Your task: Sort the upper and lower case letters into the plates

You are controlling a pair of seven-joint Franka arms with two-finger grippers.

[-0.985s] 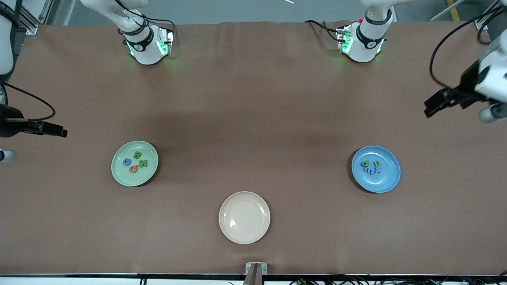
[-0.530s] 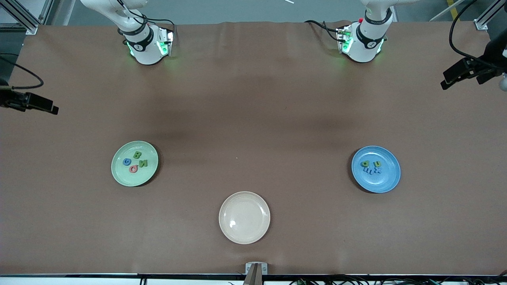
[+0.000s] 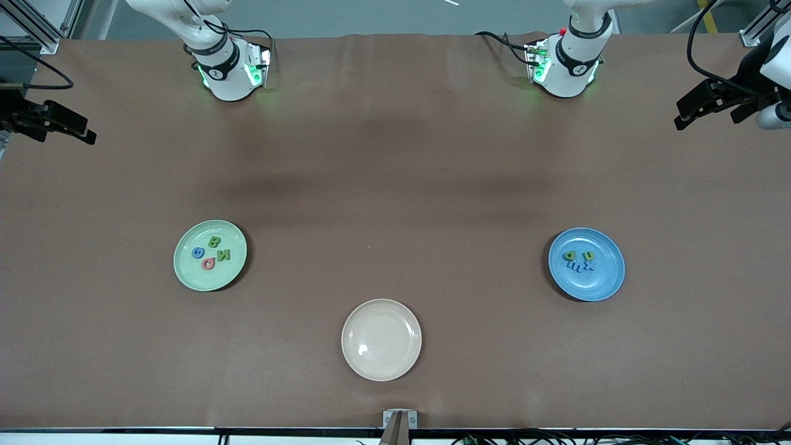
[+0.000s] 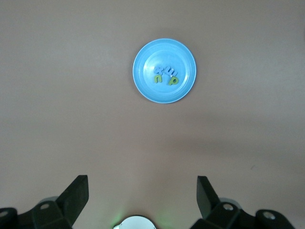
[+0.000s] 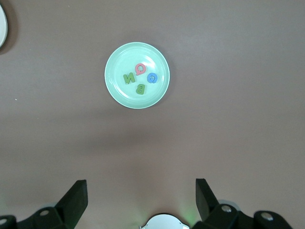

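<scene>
A mint green plate point(image 3: 210, 278) point(image 5: 116, 90) toward the right arm's end of the table holds several upper-case letters point(image 3: 214, 242) point(image 5: 141, 88): B, G, N and Q. A blue plate point(image 3: 587, 287) point(image 4: 143, 81) toward the left arm's end holds several lower-case letters point(image 3: 579, 260) point(image 4: 165, 75), among them p and u. My right gripper point(image 3: 68, 123) point(image 5: 140, 183) hangs open and holds nothing, high over the table's edge at its own end. My left gripper point(image 3: 695, 105) point(image 4: 141, 181) is likewise open with nothing in it, high over its own end.
A cream-beige plate point(image 3: 381, 339) point(image 5: 2, 24) sits between the two coloured plates, nearer to the front camera. The arm bases point(image 3: 228, 68) point(image 3: 565, 68) stand at the table's back edge. A small metal bracket point(image 3: 399, 420) is fixed to the table's front edge.
Both grippers have drawn back toward the arms' bases, out at the table's ends. Their jaws stayed open. The plates and letters have not moved.
</scene>
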